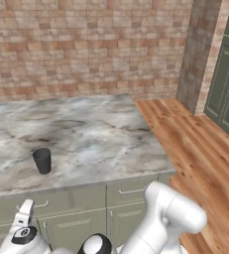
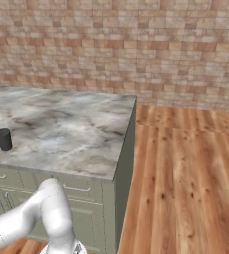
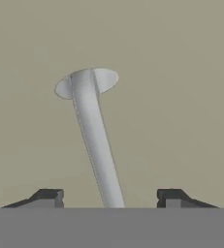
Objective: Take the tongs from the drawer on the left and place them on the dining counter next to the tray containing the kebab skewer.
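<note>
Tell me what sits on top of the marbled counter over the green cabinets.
A single dark cup stands upright on the marbled counter, near its front edge. What lies inside the cup and in the closed drawers below cannot be seen.

base views: behind arm, share counter (image 1: 86, 134) | hand view: close on handle (image 3: 96, 140)

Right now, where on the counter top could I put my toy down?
Nearly all of the marbled top is bare: from the brick wall to the front edge. The one taken spot is by the dark cup, near the front left.
</note>
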